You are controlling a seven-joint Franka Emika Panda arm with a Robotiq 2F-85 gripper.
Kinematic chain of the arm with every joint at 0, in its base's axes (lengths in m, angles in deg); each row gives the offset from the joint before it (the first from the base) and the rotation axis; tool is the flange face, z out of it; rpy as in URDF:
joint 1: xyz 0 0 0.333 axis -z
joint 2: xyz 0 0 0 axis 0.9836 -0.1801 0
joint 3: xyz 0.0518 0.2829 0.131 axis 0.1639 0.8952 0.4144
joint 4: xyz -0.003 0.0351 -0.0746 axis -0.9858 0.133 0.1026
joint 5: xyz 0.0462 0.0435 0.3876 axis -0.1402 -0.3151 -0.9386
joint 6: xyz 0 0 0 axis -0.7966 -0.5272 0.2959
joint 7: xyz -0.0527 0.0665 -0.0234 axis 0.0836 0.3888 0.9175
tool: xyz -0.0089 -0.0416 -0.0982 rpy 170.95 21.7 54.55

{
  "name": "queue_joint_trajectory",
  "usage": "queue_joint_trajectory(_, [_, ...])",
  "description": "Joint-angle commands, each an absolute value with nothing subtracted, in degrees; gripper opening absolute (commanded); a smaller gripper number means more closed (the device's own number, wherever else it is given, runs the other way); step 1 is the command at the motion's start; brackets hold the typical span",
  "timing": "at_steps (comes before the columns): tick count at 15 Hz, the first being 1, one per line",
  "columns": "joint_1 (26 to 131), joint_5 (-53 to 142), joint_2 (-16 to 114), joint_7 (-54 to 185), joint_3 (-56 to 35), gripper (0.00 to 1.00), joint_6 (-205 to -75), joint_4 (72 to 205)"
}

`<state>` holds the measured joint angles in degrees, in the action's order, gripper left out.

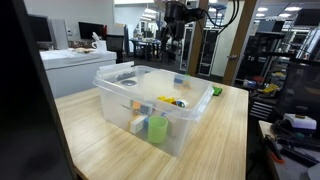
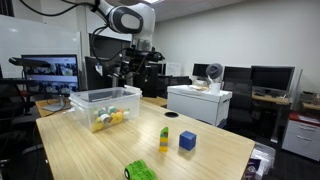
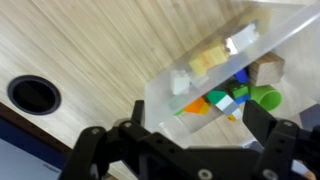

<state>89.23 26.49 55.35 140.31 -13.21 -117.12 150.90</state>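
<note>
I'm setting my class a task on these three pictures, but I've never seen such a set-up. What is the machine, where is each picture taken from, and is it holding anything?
It is one robot arm ending in two jaws. Two pictures come from cameras standing in the room, viewing the wooden table from different places. The third comes from a camera on the arm's wrist, looking down past the jaws. On the table stands a clear plastic bin holding small coloured toy pieces. Outside it lie a blue cube, a yellow-green block and a green item. The jaws hang open near the bin and hold nothing.
</note>
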Motion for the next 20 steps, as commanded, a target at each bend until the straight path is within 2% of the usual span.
queue_joint_trajectory(1, [91.62,30.86,49.63,135.24,-15.38,1.00,-121.95,146.38])
queue_joint_trajectory(6, [93.93,42.36,43.59,127.70,-18.17,1.00,-126.61,146.13])
queue_joint_trajectory(12, [95.49,54.15,38.20,127.39,-18.69,1.00,-125.58,146.94])
queue_joint_trajectory(20, [96.80,58.25,34.25,127.31,-18.01,1.00,-126.31,147.59])
